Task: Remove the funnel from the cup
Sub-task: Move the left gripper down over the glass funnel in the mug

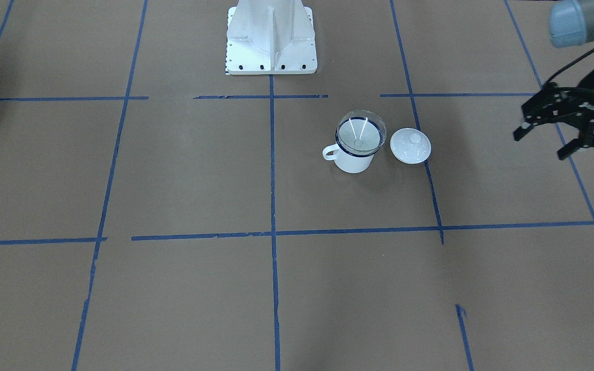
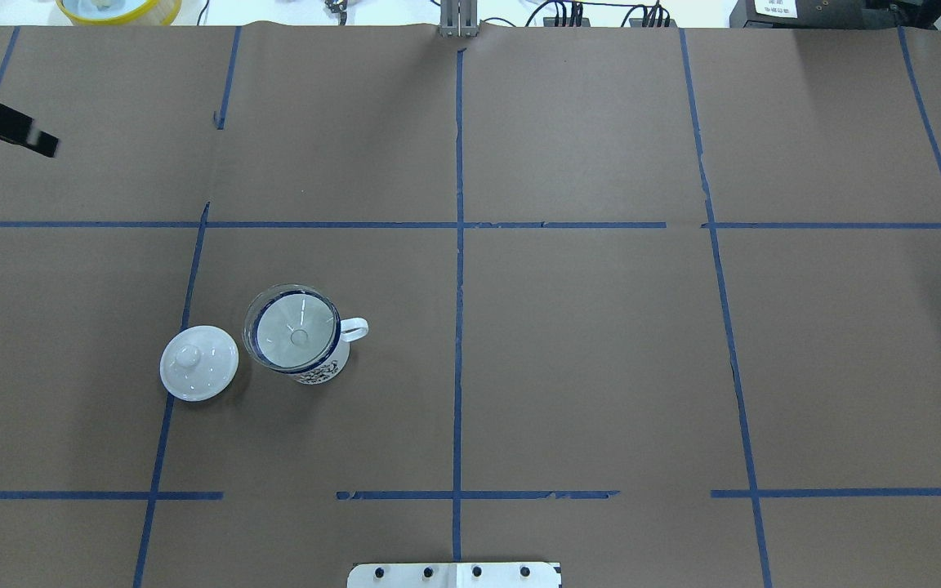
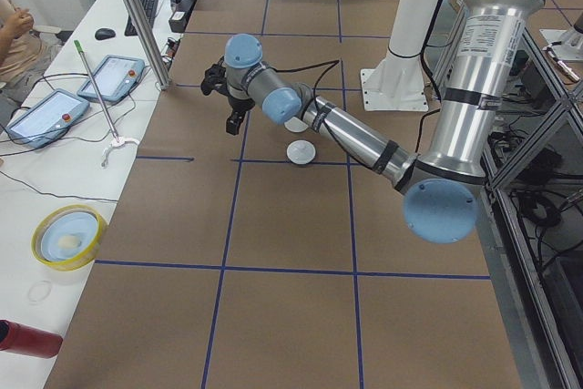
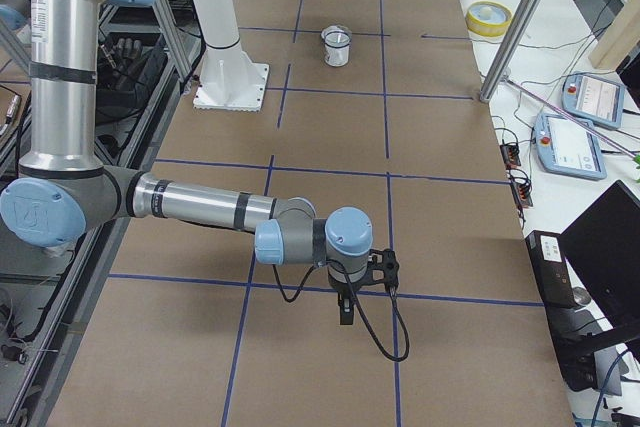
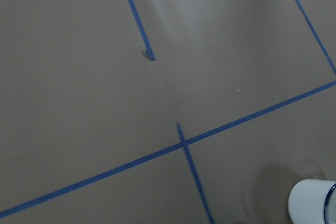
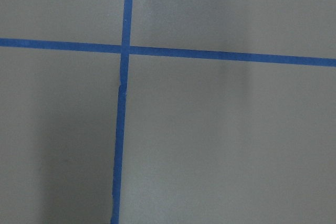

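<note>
Left jaws gape empty, well apart from the funnel (image 1: pixel 361 135).

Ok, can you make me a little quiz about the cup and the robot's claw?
1. True or false: the funnel is sitting in the cup.
2. What lies on the table right beside the cup? A) a white lid B) a spoon C) a red ball
3. Fill in: the left claw is ____ (touching / apart from) the funnel.

Key: 1 true; 2 A; 3 apart from. The claw is open and off to the side.
</note>
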